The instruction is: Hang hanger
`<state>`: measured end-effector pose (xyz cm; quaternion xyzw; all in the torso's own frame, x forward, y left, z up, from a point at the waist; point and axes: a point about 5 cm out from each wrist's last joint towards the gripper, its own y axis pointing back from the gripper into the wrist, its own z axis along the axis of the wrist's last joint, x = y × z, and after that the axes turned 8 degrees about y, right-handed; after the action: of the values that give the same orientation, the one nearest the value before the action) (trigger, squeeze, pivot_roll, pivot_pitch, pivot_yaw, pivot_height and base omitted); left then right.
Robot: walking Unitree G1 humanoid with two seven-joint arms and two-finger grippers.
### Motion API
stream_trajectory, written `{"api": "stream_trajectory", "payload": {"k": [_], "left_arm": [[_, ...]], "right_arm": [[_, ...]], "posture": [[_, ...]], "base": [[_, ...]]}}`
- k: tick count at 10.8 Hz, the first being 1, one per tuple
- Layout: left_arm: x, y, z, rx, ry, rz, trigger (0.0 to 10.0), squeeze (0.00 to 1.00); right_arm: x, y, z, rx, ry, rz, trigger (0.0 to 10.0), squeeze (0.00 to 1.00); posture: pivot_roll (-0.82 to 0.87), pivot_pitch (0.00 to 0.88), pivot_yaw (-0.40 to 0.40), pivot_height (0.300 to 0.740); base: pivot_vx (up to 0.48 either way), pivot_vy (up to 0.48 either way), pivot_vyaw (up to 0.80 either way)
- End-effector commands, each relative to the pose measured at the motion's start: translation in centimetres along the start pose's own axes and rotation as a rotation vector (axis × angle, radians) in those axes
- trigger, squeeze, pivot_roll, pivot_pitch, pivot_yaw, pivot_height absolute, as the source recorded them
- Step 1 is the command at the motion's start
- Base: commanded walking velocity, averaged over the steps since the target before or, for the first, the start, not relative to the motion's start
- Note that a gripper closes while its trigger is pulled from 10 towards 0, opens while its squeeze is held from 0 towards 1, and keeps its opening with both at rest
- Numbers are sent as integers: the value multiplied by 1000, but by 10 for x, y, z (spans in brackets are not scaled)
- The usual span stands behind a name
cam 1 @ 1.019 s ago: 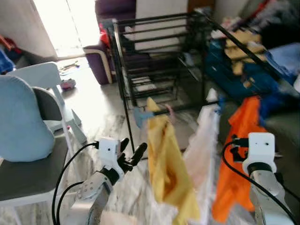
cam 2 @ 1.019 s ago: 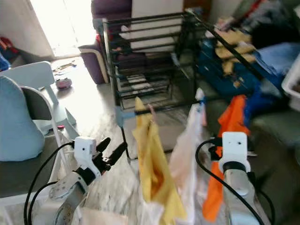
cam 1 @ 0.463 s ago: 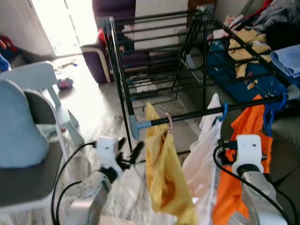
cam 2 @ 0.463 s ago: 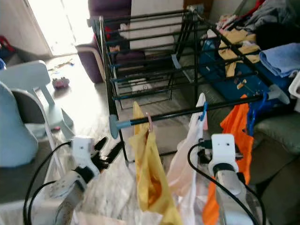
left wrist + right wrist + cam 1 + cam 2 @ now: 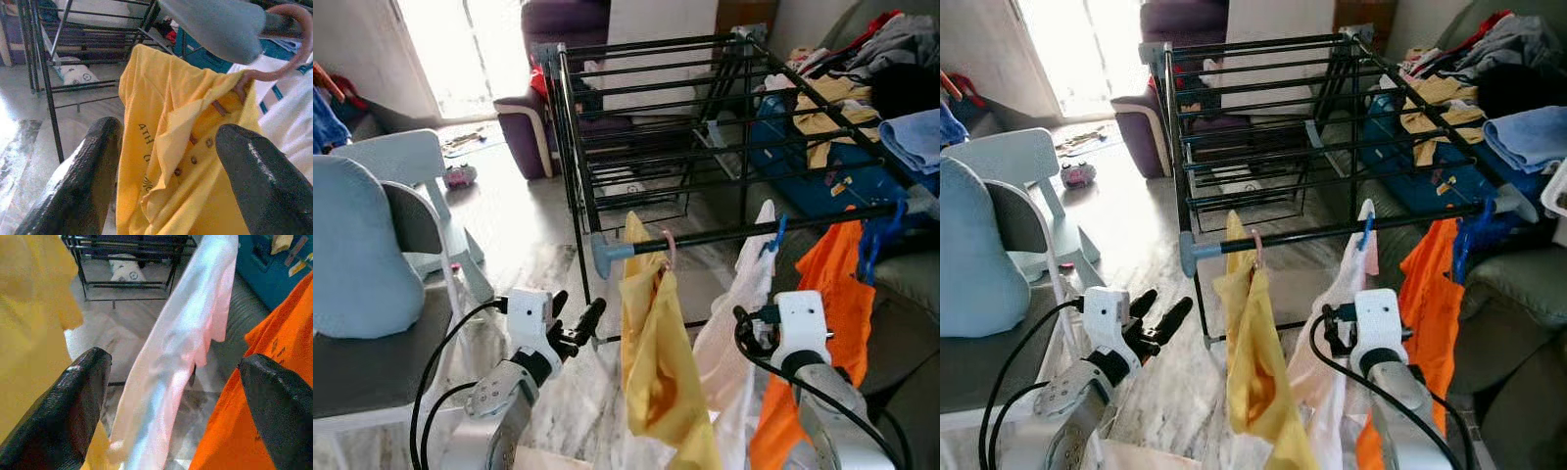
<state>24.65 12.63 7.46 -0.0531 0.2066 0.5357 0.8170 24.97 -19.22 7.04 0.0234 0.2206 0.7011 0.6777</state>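
- We see a yellow shirt (image 5: 658, 372) with dark lettering, on a pink hanger (image 5: 668, 247).
- Beside it hangs a white garment (image 5: 736, 323) on a blue hanger (image 5: 775, 235).
- We see an orange shirt (image 5: 822, 333) on another blue hanger (image 5: 876, 245).
- The drying rack (image 5: 656, 117) is black, its rail end capped grey-blue.
- The chair (image 5: 372, 323) is white with a pale blue cushion (image 5: 357, 250).
- The armchair (image 5: 543, 108) behind is purple.
- The floor (image 5: 533, 245) is grey marbled.

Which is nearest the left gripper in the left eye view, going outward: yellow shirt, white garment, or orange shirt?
From the left gripper:
1. Yellow shirt, just to its right, on the pink hanger.
2. White garment, further right, in the middle of the rail.
3. Orange shirt, farthest, at the rail's right end.
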Motion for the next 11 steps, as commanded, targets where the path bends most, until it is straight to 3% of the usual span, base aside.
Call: {"api": "stream_trajectory", "payload": {"k": [1,3,7,10,11], "left_arm": [[2,-2,4,1,-22,9,10000,0],[6,-3,7,1,-46,14,10000,0],[11,-7,13,1,-87,18,10000,0],[10,-9,13,7,-114,3,10000,0],[10,-10,14,9,-131,-7,10000,0]], "right_arm": [[0,-4,2,3,-20,15,10000,0],[2,-7,-2,34,-37,48,10000,0],[22,-23,0,64,-109,222,10000,0],[27,-36,8,55,-113,237,10000,0],[19,-44,8,81,-93,155,10000,0]], "posture": [[-146,0,38,740],[-145,0,37,740],[-142,0,43,740],[-135,0,45,740],[-136,0,46,740]], "base": [[0,0,0],[0,0,0],[0,0,0],[0,0,0],[0,0,0]]}}
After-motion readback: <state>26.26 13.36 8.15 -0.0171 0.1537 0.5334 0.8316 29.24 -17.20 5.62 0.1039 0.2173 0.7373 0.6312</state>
